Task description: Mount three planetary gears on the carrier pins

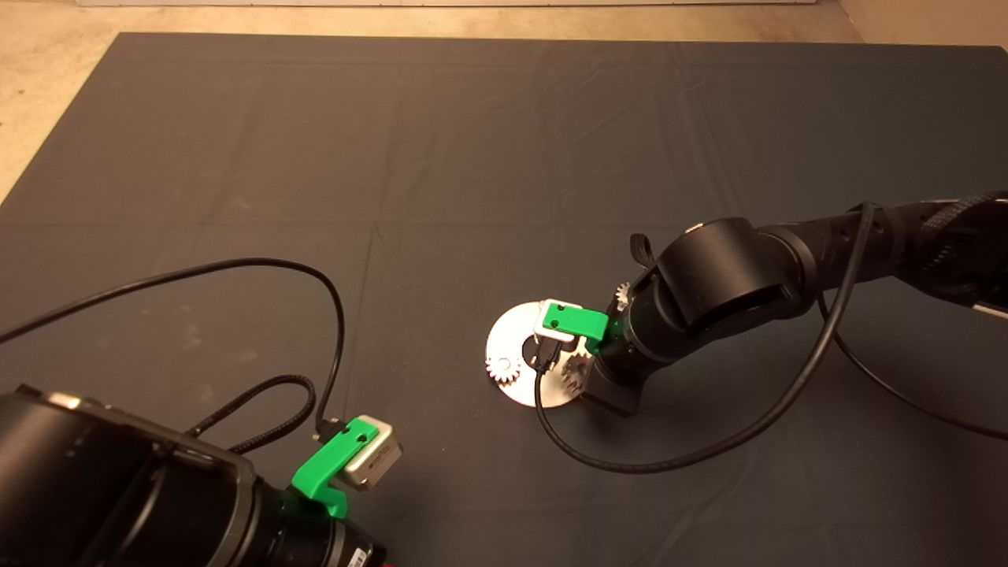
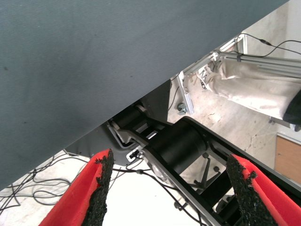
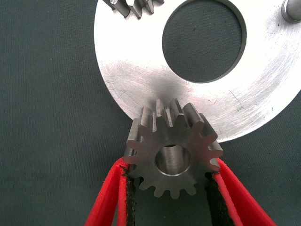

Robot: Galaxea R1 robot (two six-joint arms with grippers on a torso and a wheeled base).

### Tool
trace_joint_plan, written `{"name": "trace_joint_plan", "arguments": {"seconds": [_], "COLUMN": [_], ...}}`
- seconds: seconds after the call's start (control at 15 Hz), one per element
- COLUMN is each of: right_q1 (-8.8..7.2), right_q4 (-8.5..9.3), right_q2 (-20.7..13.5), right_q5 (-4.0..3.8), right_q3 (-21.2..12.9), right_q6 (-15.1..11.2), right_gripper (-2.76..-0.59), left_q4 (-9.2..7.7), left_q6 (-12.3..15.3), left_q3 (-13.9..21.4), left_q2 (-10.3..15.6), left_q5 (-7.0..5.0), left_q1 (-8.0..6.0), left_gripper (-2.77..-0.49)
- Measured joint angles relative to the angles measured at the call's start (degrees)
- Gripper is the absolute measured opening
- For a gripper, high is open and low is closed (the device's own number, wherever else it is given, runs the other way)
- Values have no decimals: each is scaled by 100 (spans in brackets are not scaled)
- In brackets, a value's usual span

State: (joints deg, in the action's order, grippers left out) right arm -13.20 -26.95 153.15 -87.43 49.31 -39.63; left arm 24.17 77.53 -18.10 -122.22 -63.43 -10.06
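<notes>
The shiny silver disc (image 1: pixel 512 331) with its large centre hole lies on the dark mat; it also shows in the right wrist view (image 3: pixel 136 70). One planetary gear (image 1: pixel 502 367) sits on the disc's near left; its teeth show in the right wrist view (image 3: pixel 134 5). A bare carrier pin (image 3: pixel 292 9) stands upright. My right gripper (image 3: pixel 171 165) is shut on a second grey gear (image 3: pixel 172 157) and holds it flat over the disc's rim, also seen in the head view (image 1: pixel 575 368). A third gear (image 1: pixel 622 295) peeks out behind the right arm. My left gripper (image 2: pixel 171 169) is open and parked at the lower left.
A black cable (image 1: pixel 669 465) loops over the mat in front of the right arm. Another cable (image 1: pixel 315 283) arcs from the left arm. The left wrist view shows the mat's edge, the robot's base (image 2: pixel 183 141) and floor clutter beyond.
</notes>
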Motion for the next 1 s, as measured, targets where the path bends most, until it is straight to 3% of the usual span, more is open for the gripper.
{"name": "trace_joint_plan", "arguments": {"seconds": [0.4,0.73,1.0], "right_q1": [-7,-38,-51], "right_q4": [-2,-6,-6], "right_q2": [-17,-144,-158], "right_q5": [20,-52,-49], "right_q3": [-74,-166,-256], "right_q6": [0,0,-1], "right_gripper": [-252,-252,-252], "left_q4": [1,0,0], "left_q6": [0,0,0], "left_q3": [0,0,0], "left_q2": [0,0,0], "left_q5": [67,69,72], "left_q1": [0,0,0], "left_gripper": [-161,-161,-161]}}
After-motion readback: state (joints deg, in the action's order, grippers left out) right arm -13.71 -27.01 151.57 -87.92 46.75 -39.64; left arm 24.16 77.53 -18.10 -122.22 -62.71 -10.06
